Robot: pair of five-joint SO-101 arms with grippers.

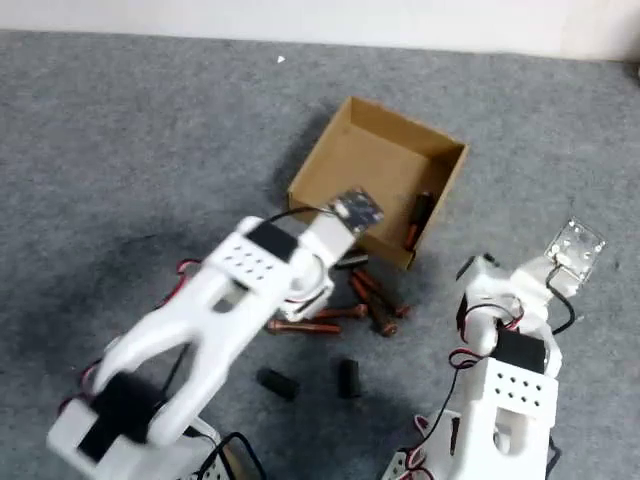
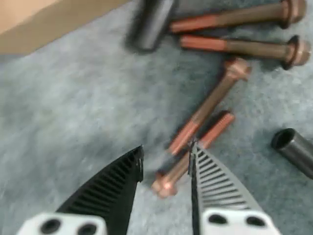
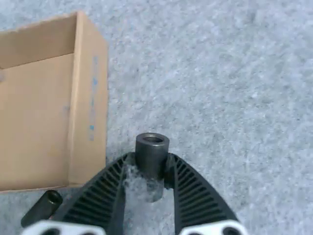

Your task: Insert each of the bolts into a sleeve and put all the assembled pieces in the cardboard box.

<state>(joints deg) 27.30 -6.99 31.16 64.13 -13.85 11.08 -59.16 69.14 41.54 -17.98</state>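
Ribbed black fingers [image 2: 112,186] of the left gripper [image 2: 166,151] stand apart. They straddle the head end of one bolt [image 2: 188,154] lying on the grey carpet [image 2: 73,112], and neither finger clearly presses it. Seen from above, the left arm [image 1: 225,290] stretches forward and tips down over the bolt pile just beside the near wall of the box [image 1: 330,160]. The right arm [image 1: 505,365] stands folded, off to the side of the box, with its wrist bent down toward the carpet. The right gripper [image 3: 150,159] is clamped on a sleeve [image 3: 152,147], held upright with its bore facing up, near the box's outer wall.

Four bolts lie loose on the carpet. They are the straddled one, a second bolt [image 2: 210,100] touching it alongside, and a third bolt [image 2: 239,45] and fourth bolt [image 2: 234,15] lying parallel farther off. A blurred sleeve [image 2: 149,22] sits at the fourth bolt's tip; I cannot tell whether the bolt enters it.

From above, five sleeves can be counted:
- One is in the right gripper.
- One is by the left gripper.
- Two loose sleeves lie nearer the arm bases, a left one [image 1: 277,383] and a right one [image 1: 348,378].
- One is inside the box, part of an assembled piece [image 1: 415,222] with a reddish bolt end sticking out, lying against the wall.
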